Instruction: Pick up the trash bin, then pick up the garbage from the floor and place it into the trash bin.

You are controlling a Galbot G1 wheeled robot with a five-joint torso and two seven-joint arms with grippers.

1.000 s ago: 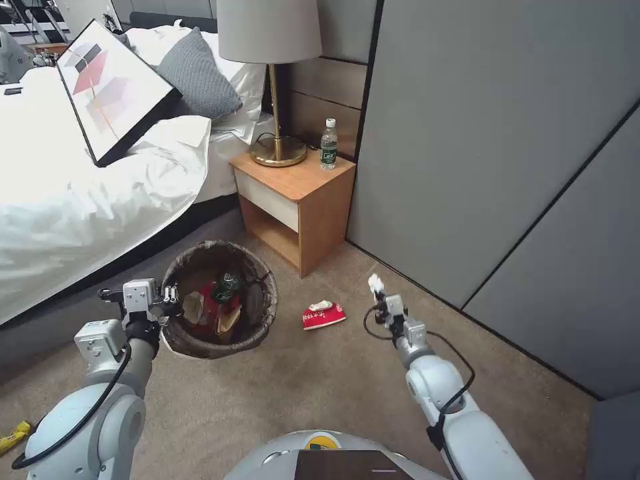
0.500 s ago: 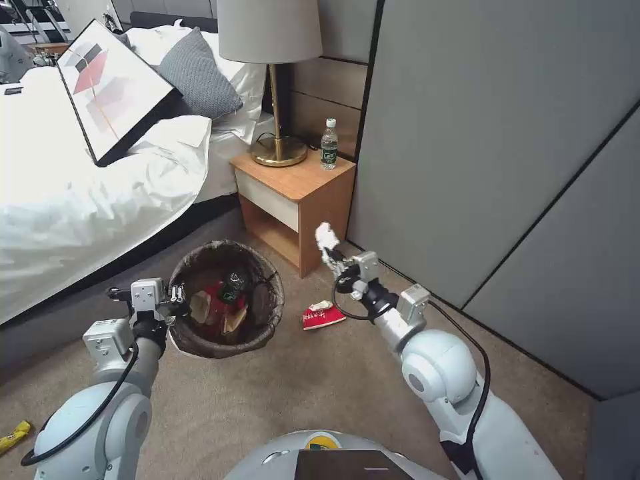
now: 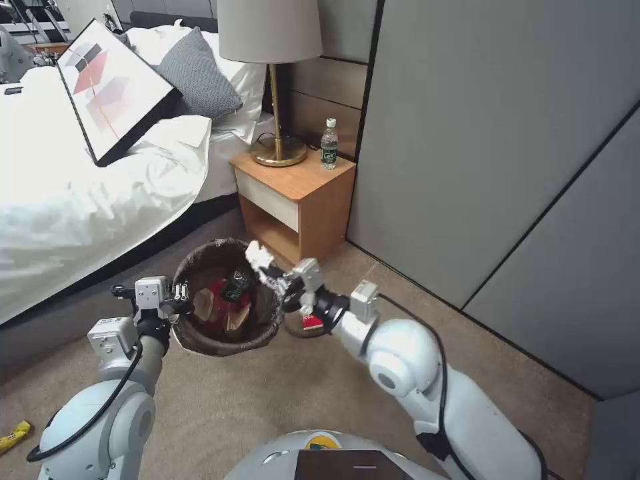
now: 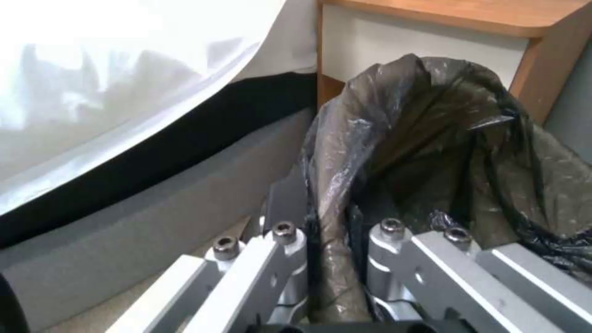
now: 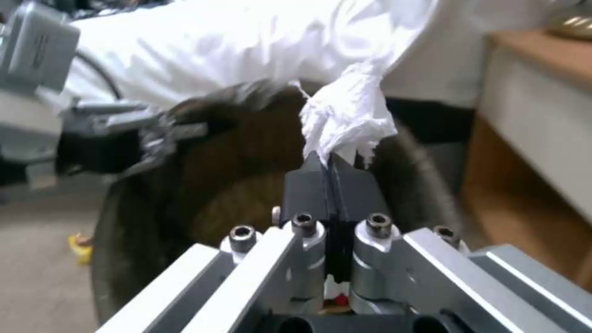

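Dangling over the far rim of the trash bin (image 3: 227,333), a crumpled white tissue (image 3: 257,255) is pinched tight between the closed fingers of the right gripper (image 3: 272,275), reaching in from the bin's right. The bin, lined w/ a dark bag, sits by the bed (image 3: 80,200) and nightstand (image 3: 297,193), its near-left rim clamped by the left gripper (image 3: 179,301), jaws closed on plastic & liner. Inside: red packets, brown wrappers, a small bottle. On the carpet (image 3: 267,400) just right of the bin, partly behind the right arm, lies a red-and-white packet (image 3: 311,323); a yellow wrapper (image 3: 13,437) lies well apart at far left.
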